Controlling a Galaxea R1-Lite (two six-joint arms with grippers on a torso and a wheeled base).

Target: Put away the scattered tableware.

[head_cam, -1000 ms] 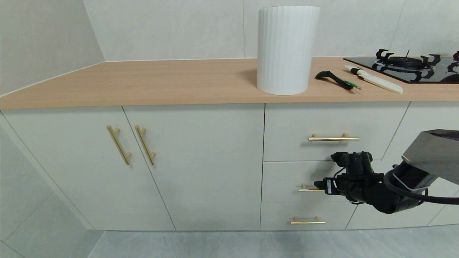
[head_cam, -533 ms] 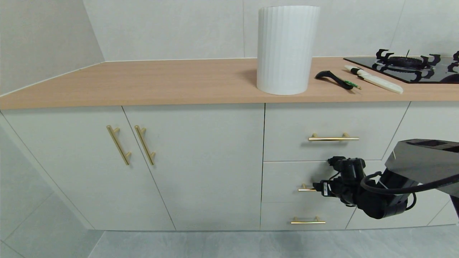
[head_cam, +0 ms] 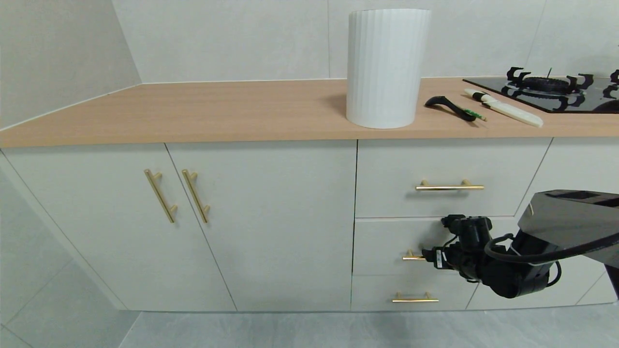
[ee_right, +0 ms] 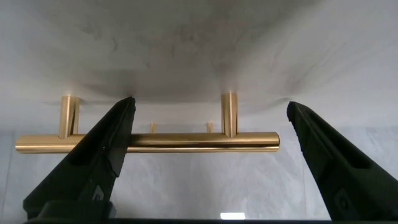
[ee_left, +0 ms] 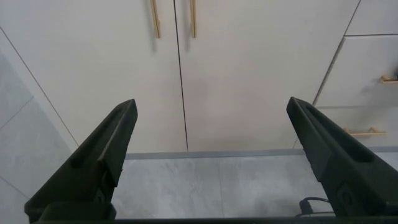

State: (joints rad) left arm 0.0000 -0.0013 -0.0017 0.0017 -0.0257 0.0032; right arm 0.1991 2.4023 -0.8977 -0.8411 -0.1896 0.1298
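Right hand point(head_cam: 427, 254): low in front of the middle drawer point(head_cam: 387, 244) of the pale grey cabinet, at its slim brass bar handle point(head_cam: 412, 257). In the right wrist view the hand point(ee_right: 209, 107) is spread wide, and the bar point(ee_right: 186, 142) runs crosswise in the gap, partly hidden behind a finger point(ee_right: 99, 162); contact cannot be told.
Left hand point(ee_left: 211, 104): fingers well apart, holding nothing, facing two cabinet doors point(ee_left: 180, 68) and the grey tiled floor point(ee_left: 205, 186).
Tableware: a black curved peeler with a green tip point(head_cam: 452, 107) and a long white knife point(head_cam: 505, 108) lie side by side on the wooden table point(head_cam: 193, 106), near its front edge.
Container: a tall white ribbed cylinder point(head_cam: 387, 67) stands upright on the table, just beside the peeler.
Hob: a black glass gas hob point(head_cam: 546, 89) lies beyond the knife.
Other drawers: one above with a brass handle point(head_cam: 449, 186), one below point(head_cam: 416, 299).
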